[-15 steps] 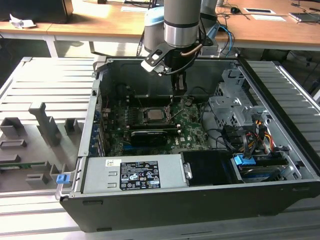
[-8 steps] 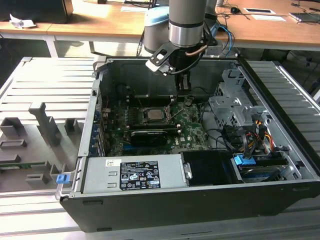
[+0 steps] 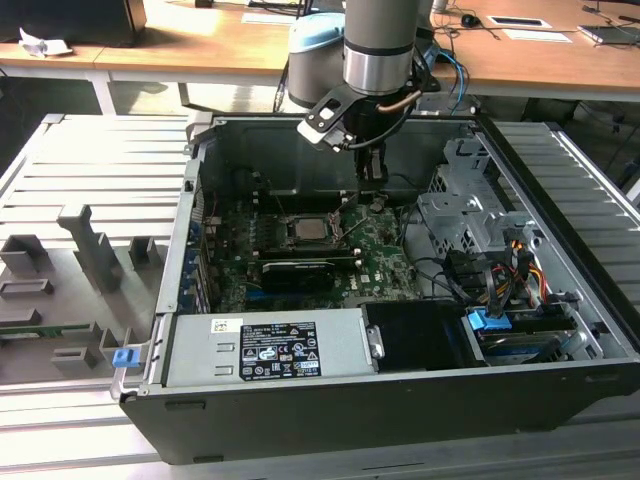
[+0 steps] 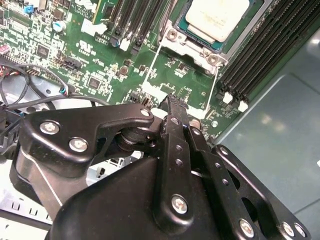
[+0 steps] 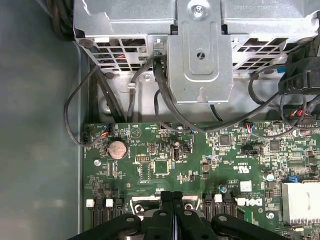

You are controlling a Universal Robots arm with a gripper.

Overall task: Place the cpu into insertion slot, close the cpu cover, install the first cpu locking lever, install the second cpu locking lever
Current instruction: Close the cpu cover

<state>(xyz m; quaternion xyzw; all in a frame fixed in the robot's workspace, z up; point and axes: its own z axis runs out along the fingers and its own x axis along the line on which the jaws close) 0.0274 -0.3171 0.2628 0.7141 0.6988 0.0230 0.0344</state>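
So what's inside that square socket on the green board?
The cpu lies in the insertion slot, metal face up. It covers whatever lies beneath it, so that part of the slot cannot be seen.

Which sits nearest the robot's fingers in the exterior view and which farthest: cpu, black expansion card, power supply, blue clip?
1. cpu, on the board, toward the exterior view's left of the fingers.
2. black expansion card, beside the cpu, nearer the camera.
3. power supply, along the case's front.
4. blue clip, outside the case, exterior view's far left.
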